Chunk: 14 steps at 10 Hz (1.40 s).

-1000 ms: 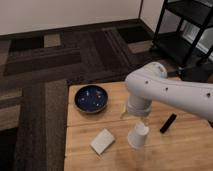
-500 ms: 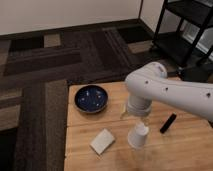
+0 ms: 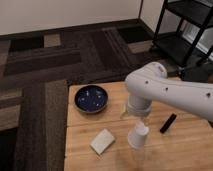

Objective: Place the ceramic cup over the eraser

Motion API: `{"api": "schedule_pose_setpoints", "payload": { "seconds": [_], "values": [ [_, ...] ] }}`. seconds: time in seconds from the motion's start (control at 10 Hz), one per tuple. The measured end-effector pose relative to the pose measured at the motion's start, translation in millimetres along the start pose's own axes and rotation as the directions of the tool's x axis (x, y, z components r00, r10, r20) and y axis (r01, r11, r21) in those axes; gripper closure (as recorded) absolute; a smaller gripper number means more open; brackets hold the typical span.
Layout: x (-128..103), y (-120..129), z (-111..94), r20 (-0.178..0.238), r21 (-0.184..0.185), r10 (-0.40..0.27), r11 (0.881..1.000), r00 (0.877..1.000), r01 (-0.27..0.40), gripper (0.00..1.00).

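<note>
camera view: ceramic cup [image 3: 138,137] stands on the wooden table, apart from the eraser [image 3: 168,123], which is uncovered. gripper [image 3: 136,120] hangs well above the cup, its grip empty.

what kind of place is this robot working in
Likely an office or lab room: patterned carpet tiles, a black metal shelf unit and a wooden table. The gripper is well above the top of the ceramic cup.

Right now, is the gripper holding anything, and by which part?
No, it is holding nothing. The gripper is well above the cup and the eraser, with no grip on either.
</note>
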Motion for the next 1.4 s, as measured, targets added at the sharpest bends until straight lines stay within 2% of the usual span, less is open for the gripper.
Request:
{"api": "schedule_pose_setpoints", "payload": {
  "seconds": [0.4,0.9,1.4],
  "values": [
    [2,-5,1,-0.012,-0.013,0.010,1.000,1.000,-0.010,0.35],
    [10,-27,4,-0.001,-0.017,0.026,1.000,1.000,-0.026,0.35],
    [13,-37,27,-0.009,-0.013,0.010,1.000,1.000,-0.010,0.35]
  ]
}}
